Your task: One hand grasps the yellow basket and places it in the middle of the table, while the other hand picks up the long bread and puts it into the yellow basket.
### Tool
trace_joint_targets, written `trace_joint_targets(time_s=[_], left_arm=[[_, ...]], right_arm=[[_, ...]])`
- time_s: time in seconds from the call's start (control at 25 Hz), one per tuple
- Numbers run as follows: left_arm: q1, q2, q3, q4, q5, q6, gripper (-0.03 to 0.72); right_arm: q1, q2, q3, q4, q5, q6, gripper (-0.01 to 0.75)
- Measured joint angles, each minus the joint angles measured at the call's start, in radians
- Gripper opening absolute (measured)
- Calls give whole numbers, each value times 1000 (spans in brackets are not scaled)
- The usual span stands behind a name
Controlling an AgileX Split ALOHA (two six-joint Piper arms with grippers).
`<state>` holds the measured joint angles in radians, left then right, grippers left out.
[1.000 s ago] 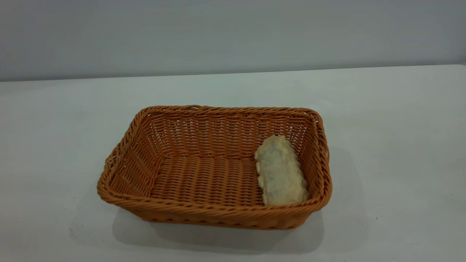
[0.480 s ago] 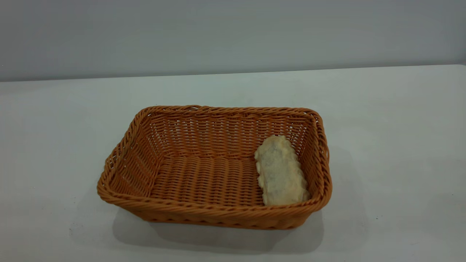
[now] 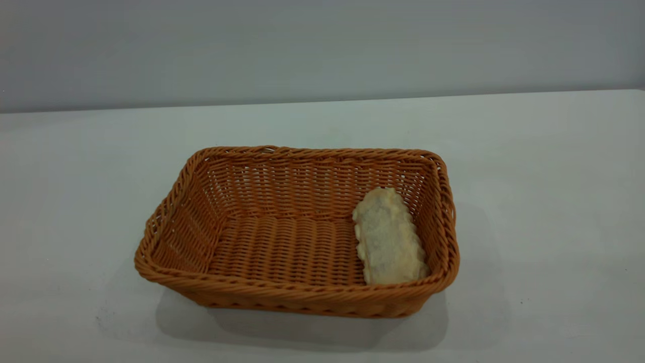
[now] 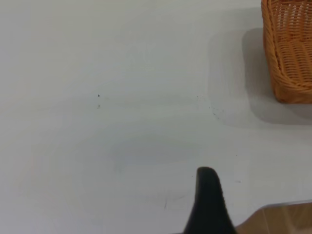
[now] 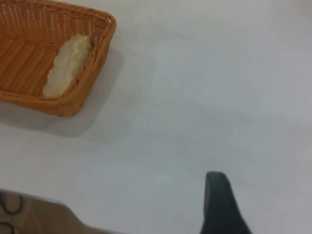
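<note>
Basket (image 3: 297, 297) sits alone near the middle of the desk (image 3: 554, 176), one only, with one bread (image 3: 389, 237) lying pale underside up inside it, against the wall on the exterior view's right. A few dark specks mark the desk beside the basket; nothing blocks the way to it. Both arms hang back near the desk edges, well apart from the basket. Of the left gripper (image 4: 207, 204) a single dark finger shows, and likewise of the right gripper (image 5: 222, 204); whether either pair of jaws is open or closed cannot be told.
</note>
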<state>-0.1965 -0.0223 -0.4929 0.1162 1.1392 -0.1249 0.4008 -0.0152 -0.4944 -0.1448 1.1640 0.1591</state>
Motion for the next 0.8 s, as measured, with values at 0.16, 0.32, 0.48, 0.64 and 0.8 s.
trace_joint_targets(time_s=[0.16, 0.32, 0.48, 0.64, 0.8], left_arm=[[0, 0, 0, -1, 0, 0, 584], [0, 0, 0, -1, 0, 0, 584], [0, 0, 0, -1, 0, 0, 584], [0, 0, 0, -2, 0, 0, 584], [0, 0, 0, -2, 0, 0, 584]], right_arm=[[0, -1, 14, 16, -6, 0, 484], [0, -1, 14, 19, -11, 0, 484], [0, -1, 14, 20, -12, 0, 484], [0, -1, 14, 20, -13, 0, 484], [0, -1, 14, 20, -13, 0, 484]])
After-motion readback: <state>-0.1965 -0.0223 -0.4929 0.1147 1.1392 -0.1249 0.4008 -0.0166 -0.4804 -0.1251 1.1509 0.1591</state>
